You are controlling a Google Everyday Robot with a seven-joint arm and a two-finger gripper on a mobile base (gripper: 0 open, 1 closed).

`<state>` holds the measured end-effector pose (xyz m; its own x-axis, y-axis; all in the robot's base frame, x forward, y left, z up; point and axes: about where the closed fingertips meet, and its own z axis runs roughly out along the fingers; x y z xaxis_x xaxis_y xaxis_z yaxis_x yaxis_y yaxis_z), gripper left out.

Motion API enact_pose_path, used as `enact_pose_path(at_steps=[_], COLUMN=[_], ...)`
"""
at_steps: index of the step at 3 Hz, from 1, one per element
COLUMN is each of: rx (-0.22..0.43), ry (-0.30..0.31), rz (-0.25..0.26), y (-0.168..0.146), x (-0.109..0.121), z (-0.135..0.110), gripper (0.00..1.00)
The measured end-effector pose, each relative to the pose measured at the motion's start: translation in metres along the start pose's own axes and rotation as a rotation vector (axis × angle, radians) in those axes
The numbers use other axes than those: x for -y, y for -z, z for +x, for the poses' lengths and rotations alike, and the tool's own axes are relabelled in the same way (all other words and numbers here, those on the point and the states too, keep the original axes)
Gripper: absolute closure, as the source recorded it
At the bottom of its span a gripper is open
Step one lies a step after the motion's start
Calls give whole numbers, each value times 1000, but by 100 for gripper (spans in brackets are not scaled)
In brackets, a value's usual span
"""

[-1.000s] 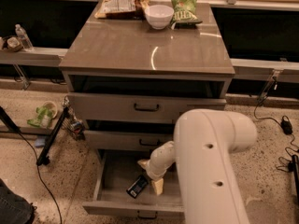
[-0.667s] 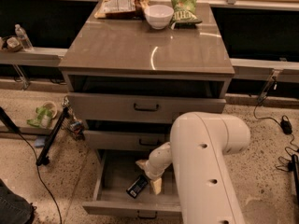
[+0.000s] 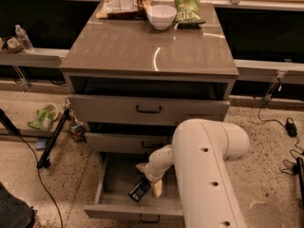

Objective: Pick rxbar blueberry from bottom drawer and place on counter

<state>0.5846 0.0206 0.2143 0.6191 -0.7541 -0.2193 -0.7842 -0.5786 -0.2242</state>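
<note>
The rxbar blueberry point(image 3: 139, 190), a dark flat bar, lies slanted on the floor of the open bottom drawer point(image 3: 114, 186), near its front. My gripper point(image 3: 148, 178) reaches down into that drawer from the white arm point(image 3: 204, 175). Its pale fingers point(image 3: 156, 188) stand apart, just above and to the right of the bar, and hold nothing. The counter point(image 3: 142, 51) is the glossy grey-brown top of the cabinet, above the arm.
A white bowl point(image 3: 161, 16), a green chip bag point(image 3: 187, 8) and a tan-and-white snack bag point(image 3: 121, 4) sit at the counter's back edge. The top drawer point(image 3: 148, 109) and middle drawer point(image 3: 123, 142) are partly pulled out above the gripper. Cables and a tripod leg point(image 3: 54, 139) lie on the floor at left.
The white arm's large link has shifted slightly left. The gripper has moved slightly down toward the bar, which stays in about the same place in the bottom drawer.
</note>
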Motion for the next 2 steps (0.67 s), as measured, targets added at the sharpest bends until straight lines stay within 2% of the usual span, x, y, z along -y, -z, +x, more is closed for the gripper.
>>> enact_pose_path(at_steps=[1,2], rx=[33,16], ry=[-19,13], rz=[-10,-24], y=[-29,-57], x=[-7,-9], z=[-3,-6], gripper=[0,0])
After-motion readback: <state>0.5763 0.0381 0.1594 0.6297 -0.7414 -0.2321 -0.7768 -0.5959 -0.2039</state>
